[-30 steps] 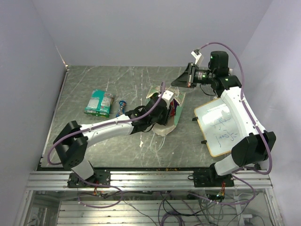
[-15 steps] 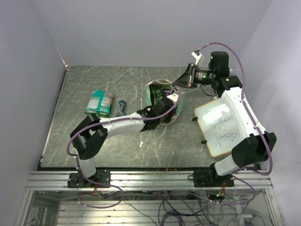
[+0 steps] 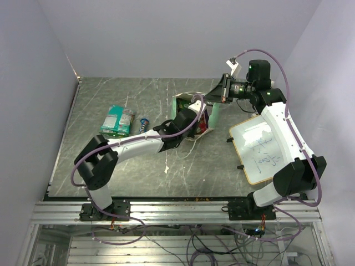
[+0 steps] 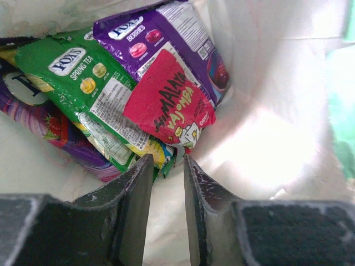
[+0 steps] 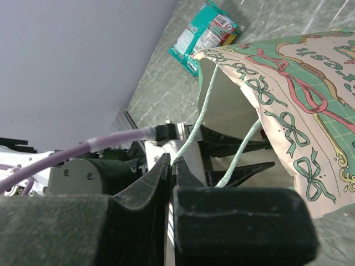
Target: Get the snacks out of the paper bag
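The paper bag (image 3: 213,115) stands mid-table with its mouth held open; its printed side (image 5: 299,111) shows at the upper right of the right wrist view. My right gripper (image 5: 171,159) is shut on a white string handle (image 5: 208,94), above the bag (image 3: 221,93). My left gripper (image 4: 167,159) is inside the bag, jaws a narrow gap apart, nothing between them. Just beyond its tips lie snacks: a red packet (image 4: 166,105), a green candy bag (image 4: 83,83) and a purple one (image 4: 166,39). Green bags (image 3: 117,121) and a blue bar (image 3: 143,126) lie on the table to the left.
A wood-framed whiteboard (image 3: 260,152) lies at the right, under my right arm. The left arm stretches diagonally across the table's middle. Walls close in the table at the back and both sides.
The bag is still standing with its mouth held up. My left gripper has pushed into it and its jaws have narrowed.
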`<state>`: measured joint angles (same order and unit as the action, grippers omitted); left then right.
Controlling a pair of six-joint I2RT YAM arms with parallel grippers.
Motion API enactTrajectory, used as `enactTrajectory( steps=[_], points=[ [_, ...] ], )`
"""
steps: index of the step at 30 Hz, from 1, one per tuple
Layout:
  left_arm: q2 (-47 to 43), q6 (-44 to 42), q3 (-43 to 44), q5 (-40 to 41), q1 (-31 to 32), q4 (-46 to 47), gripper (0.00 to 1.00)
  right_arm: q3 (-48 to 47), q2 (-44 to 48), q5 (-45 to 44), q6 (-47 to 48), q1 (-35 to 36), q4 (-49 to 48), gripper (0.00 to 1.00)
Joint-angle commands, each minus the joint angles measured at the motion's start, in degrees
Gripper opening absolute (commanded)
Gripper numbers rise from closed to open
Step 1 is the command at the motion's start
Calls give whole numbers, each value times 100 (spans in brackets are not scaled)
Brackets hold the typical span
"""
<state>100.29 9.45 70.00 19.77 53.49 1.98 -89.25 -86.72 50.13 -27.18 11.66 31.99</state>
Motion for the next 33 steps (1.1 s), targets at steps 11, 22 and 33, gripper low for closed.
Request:
enactTrajectory(
  steps=[11,22,33],
  points=[
    [-685,342,-645,-346,-12,806,30,-255,118,5,18,19,-83,0],
    [-864,248,-837,-533,-12,822,36,-458,134,427,-294,29,-647,0],
    [-167,-79,-217,-516,-4,796,37,-526,95,554,-699,38,-909,0]
  ],
)
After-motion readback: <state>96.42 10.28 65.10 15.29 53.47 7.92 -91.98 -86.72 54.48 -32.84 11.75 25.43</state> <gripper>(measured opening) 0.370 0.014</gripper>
